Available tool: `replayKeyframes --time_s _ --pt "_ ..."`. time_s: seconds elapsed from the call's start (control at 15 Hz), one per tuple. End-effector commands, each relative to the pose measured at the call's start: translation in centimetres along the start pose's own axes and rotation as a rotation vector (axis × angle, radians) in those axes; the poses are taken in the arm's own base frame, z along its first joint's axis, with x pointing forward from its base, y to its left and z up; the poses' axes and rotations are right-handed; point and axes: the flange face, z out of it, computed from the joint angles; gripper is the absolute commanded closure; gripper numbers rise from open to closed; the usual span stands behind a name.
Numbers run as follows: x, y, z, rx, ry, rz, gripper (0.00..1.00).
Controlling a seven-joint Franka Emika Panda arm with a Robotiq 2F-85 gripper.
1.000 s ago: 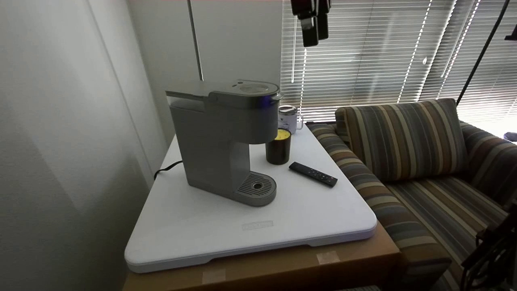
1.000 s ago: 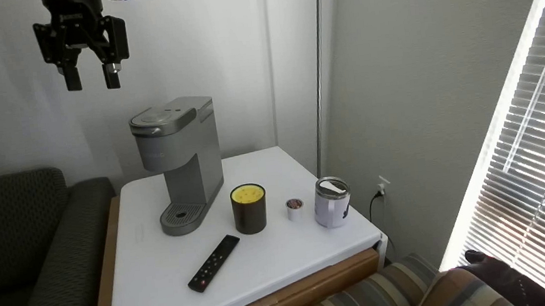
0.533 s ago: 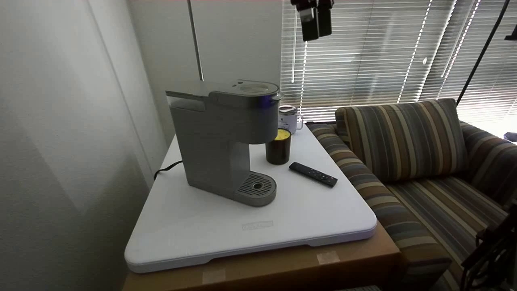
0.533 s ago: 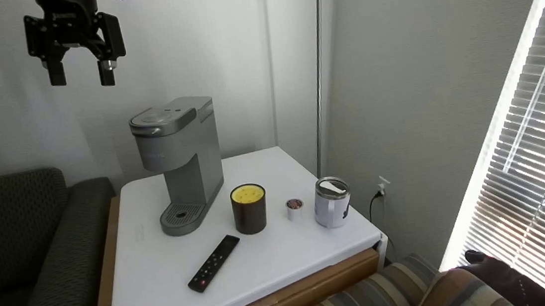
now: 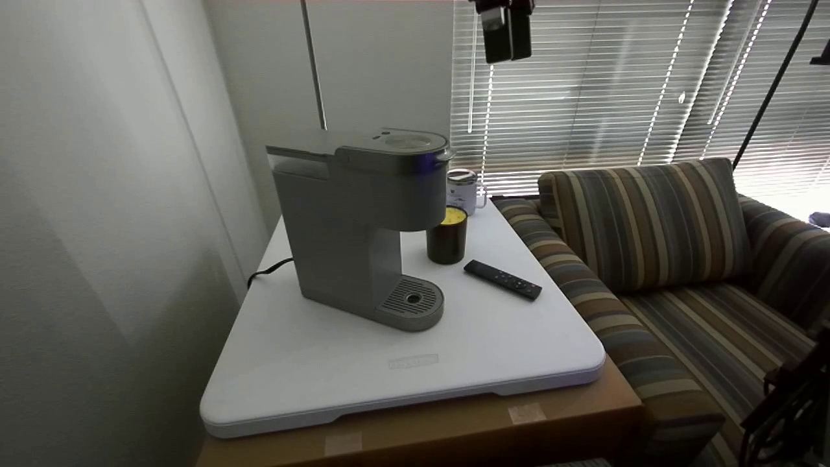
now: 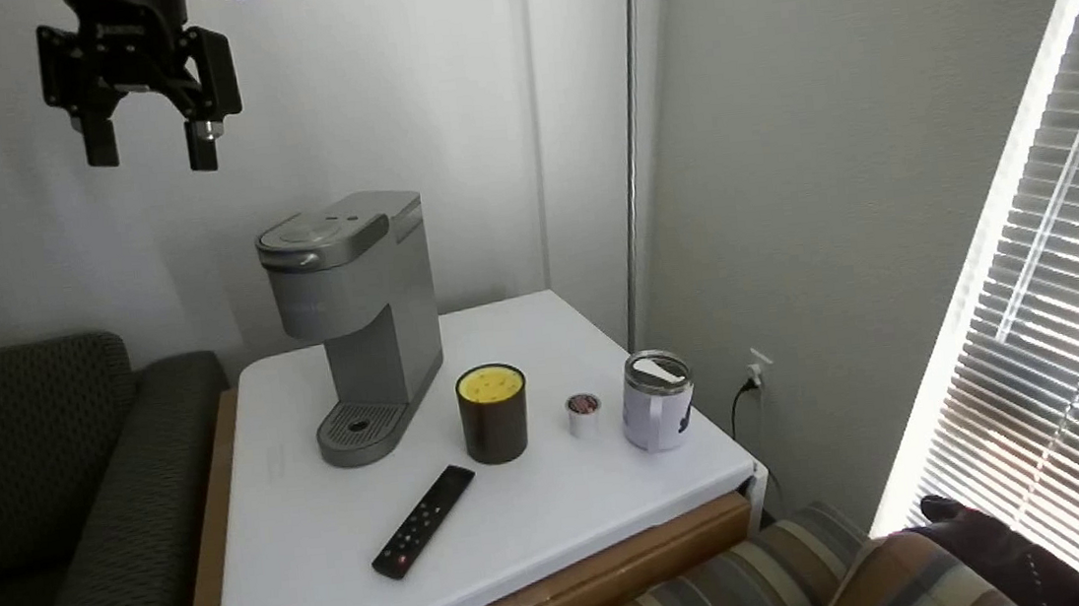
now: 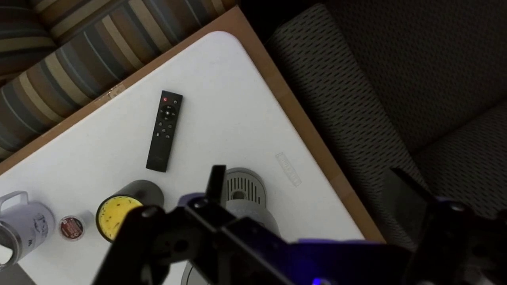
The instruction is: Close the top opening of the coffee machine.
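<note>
Black hand (image 6: pixel 153 166) points down, jaws wide apart, empty, higher than the coffee machine (image 6: pixel 365 285).

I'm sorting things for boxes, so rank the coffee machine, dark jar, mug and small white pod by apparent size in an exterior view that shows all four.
Largest to smallest, in an exterior view:
1. coffee machine, clearly
2. dark jar and mug, too alike to rank
3. small white pod, clearly

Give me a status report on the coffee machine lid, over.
Fingers open, up high, apart from coffee machine. Lid down, looks shut. Dark jar beside machine, apart; seemingly not in the way.
</note>
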Motion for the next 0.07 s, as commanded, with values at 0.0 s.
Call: replayKeyframes --time_s 0.0 --pt "0.01 -0.03 -0.07 0.0 -0.001 0.0 0.0"
